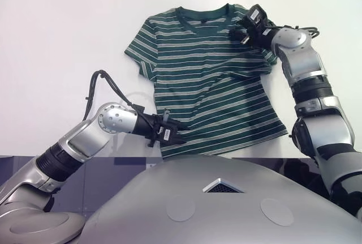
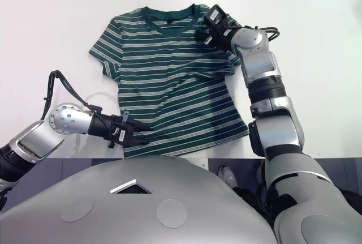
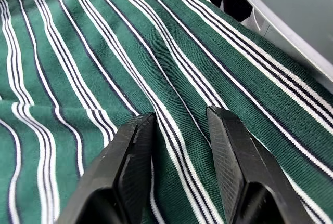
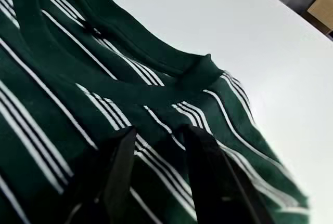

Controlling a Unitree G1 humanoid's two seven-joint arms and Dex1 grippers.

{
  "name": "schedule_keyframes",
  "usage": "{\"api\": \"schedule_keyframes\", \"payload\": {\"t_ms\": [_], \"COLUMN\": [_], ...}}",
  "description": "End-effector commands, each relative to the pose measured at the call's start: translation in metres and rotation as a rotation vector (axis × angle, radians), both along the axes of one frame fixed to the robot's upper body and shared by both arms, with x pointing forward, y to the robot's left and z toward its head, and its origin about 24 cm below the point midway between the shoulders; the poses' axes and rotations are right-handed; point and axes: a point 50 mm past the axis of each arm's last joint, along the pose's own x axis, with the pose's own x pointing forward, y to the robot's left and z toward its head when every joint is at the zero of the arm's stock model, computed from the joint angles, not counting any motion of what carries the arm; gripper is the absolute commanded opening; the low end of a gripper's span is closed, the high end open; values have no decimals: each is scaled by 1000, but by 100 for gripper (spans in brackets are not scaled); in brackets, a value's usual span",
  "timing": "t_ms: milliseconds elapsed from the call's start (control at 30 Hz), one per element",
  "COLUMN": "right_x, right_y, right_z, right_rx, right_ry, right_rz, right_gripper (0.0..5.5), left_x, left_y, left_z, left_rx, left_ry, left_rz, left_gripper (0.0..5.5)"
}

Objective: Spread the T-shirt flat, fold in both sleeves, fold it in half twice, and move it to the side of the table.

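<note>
Spreading looks nearly done: the T-shirt [image 1: 206, 80] lies on the table [image 1: 56, 40] with a slanting fold across its middle, beneath both grippers. The left gripper [image 1: 176, 136] is at the hem [image 1: 226, 142] and the right gripper [image 1: 240, 31] beside the collar [image 1: 203, 15]; both are slightly parted and hold nothing. Next, I judge, one must pinch cloth to fold a sleeve.

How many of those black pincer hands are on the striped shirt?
2. The left gripper is at the near hem corner of the T-shirt, on the robot's left; the right gripper is at its far shoulder, on the robot's right.

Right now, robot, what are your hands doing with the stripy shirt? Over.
Left gripper open, on the near hem of the T-shirt. Right gripper open at its shoulder by the collar. Shirt spread on the table, sleeves unfolded. Nothing else on it.
</note>
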Motion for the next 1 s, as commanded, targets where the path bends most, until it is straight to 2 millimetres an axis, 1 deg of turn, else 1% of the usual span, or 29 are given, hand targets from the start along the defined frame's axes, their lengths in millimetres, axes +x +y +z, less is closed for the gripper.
{"api": "schedule_keyframes", "payload": {"t_ms": [33,100,167,267,300,367,467,567,667,733,800,867,933,967,1000], "right_x": [5,19,35,49,50,52,51,46,36,29,24,20,16,13,10], "right_y": [0,6,12,25,30,32,28,18,2,-8,-14,-14,-15,-16,-19], "right_z": [-37,-27,-7,20,28,43,67,78,80,77,74,73,73,74,76], "right_rx": [-329,-411,-469,-404,-356,-280,-140,-29,29,67,94,110,118,126,133], "right_ry": [73,-41,-229,-481,-559,-706,-880,-953,-998,-1006,-1003,-1008,-1015,-1024,-1036], "right_rz": [-32,-88,-156,-187,-173,-157,-160,-188,-233,-313,-377,-413,-434,-452,-474], "right_gripper": [167,167,167,167,167,167,167,167,167,167,167,167,167,167,167], "left_x": [40,55,64,67,63,53,26,11,8,14,30,52,66,76,90], "left_y": [31,17,10,6,6,10,20,28,24,16,10,12,17,20,23], "left_z": [-5,10,18,19,17,13,11,11,23,39,54,67,79,89,98], "left_rx": [286,205,167,150,158,195,263,305,244,122,-8,-83,-131,-176,-241], "left_ry": [-178,-250,-307,-348,-336,-291,-172,-112,-82,-51,-52,-81,-74,-63,-55], "left_rz": [150,193,229,283,276,223,65,-15,-5,55,173,322,436,519,661], "left_gripper": [180,180,180,180,180,180,180,180,180,180,180,180,180,180,180]}}
